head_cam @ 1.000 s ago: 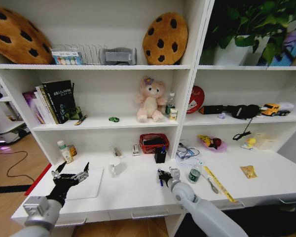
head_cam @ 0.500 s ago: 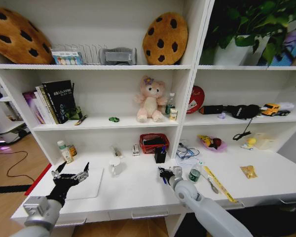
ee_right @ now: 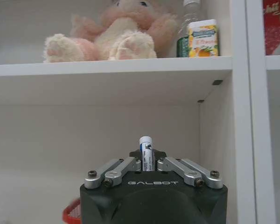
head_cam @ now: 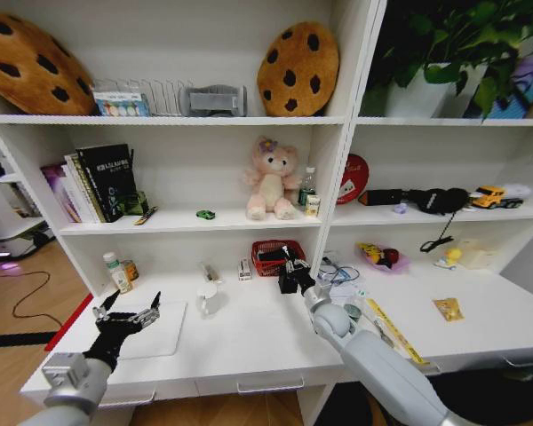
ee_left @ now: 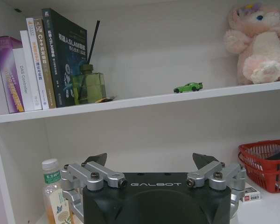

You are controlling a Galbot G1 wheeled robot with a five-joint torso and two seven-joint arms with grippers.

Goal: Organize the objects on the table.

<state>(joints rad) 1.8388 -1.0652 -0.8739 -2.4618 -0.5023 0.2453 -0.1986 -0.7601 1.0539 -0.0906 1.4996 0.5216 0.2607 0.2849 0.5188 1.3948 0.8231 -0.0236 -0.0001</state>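
Note:
My right gripper (head_cam: 292, 272) hovers over the white table (head_cam: 249, 342), close in front of the red basket, and is shut on a blue-and-white pen (ee_right: 145, 148) that stands up between its fingers (ee_right: 146, 161). The left gripper (head_cam: 127, 314) hangs open and still over the flat white board (head_cam: 160, 335) at the table's left end; its fingers are spread wide in the left wrist view (ee_left: 149, 159). A tiny green toy car (head_cam: 205, 214) (ee_left: 188, 87) sits on the middle shelf. The small green-labelled jar (head_cam: 351, 311) stands just right of my right forearm.
The red basket (head_cam: 271, 257) sits at the back of the table. A white cup (head_cam: 208, 295), a bottle (head_cam: 116, 272), a yellow ruler (head_cam: 396, 331) and cables (head_cam: 336, 270) also lie on it. The pink plush bear (head_cam: 271, 181) and books (head_cam: 99, 182) are on the shelf above.
My right gripper has lifted from the table's front and moved back toward the red basket, carrying the pen. The left arm has not moved.

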